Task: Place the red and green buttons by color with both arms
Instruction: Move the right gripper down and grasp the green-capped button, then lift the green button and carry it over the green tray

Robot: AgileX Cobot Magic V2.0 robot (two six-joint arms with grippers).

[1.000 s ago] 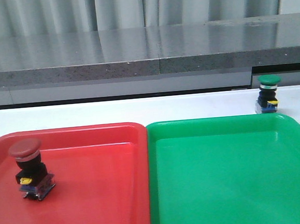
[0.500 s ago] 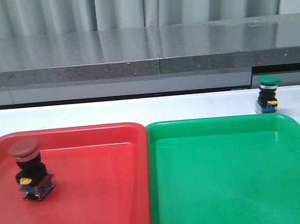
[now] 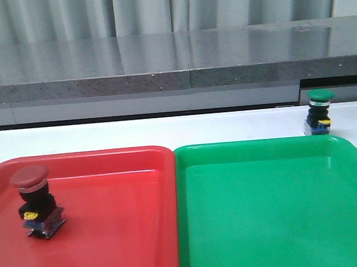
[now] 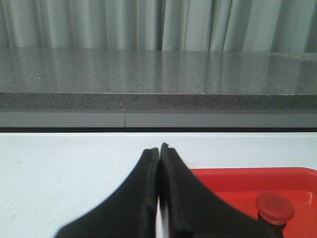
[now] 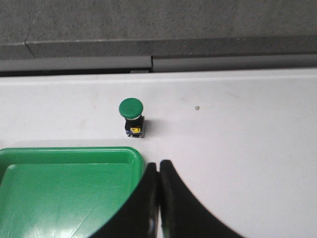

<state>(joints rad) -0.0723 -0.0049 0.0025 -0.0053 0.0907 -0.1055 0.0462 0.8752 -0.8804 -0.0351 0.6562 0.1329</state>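
The left gripper (image 4: 159, 148) is seen with jaws pressed together above the tabletop (image 4: 64, 168); the red button (image 4: 275, 208) is seen in the red tray (image 4: 228, 181).

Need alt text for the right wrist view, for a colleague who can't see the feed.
The green button stands upright on the white table, just beyond the green tray corner and outside it. The right gripper, shut and empty, sits short of the button.

No text, label, brand, number or sign can be read in any of the views. The red button (image 3: 31, 201), the green button (image 3: 320, 112) and both trays show plain surfaces without legible markings.
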